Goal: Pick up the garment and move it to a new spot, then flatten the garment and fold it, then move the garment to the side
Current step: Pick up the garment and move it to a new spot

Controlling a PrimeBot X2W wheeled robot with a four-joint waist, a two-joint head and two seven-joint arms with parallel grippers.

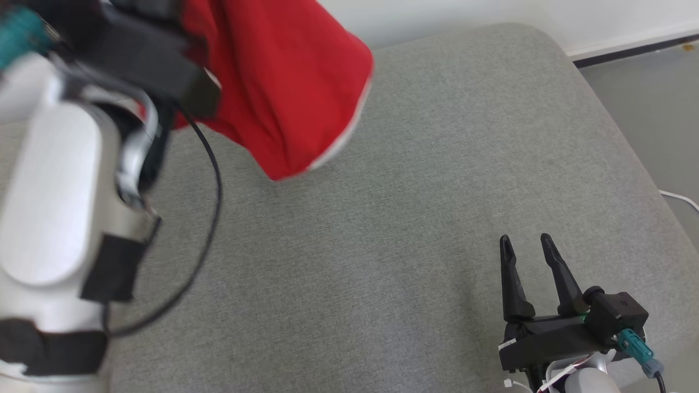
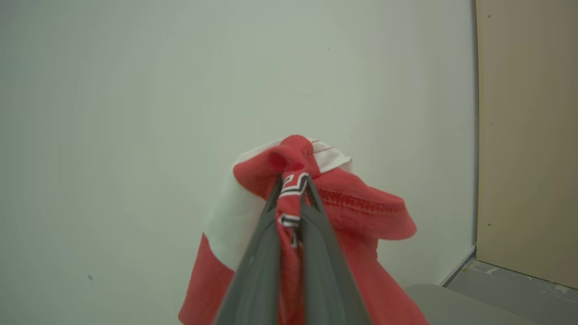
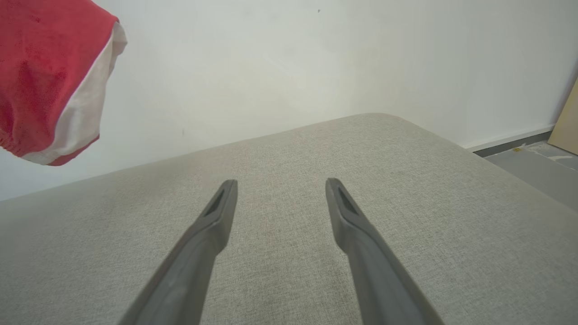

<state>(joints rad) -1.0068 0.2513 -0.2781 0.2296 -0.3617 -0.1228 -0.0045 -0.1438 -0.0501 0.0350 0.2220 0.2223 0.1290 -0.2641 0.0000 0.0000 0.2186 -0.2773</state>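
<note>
The garment (image 1: 284, 87) is red with white trim and hangs in the air above the far left of the grey cushion (image 1: 426, 180). My left gripper (image 2: 292, 180) is shut on a bunched fold of the garment (image 2: 356, 203) near its black-and-white label, and the cloth droops below the fingers. In the head view the raised left arm hides the gripping point. My right gripper (image 1: 525, 239) stands open low over the cushion's near right, with nothing between its fingers. In the right wrist view the right gripper (image 3: 280, 183) points across the cushion, and the garment's hem (image 3: 54, 85) hangs at the upper left.
A white wall (image 3: 316, 58) backs the cushion. Grey floor (image 1: 650, 98) lies past its right edge, with a dark skirting strip and a white cable (image 1: 680, 197). A beige panel (image 2: 528, 135) stands to the right. The left arm's black cable (image 1: 210, 218) loops over the cushion.
</note>
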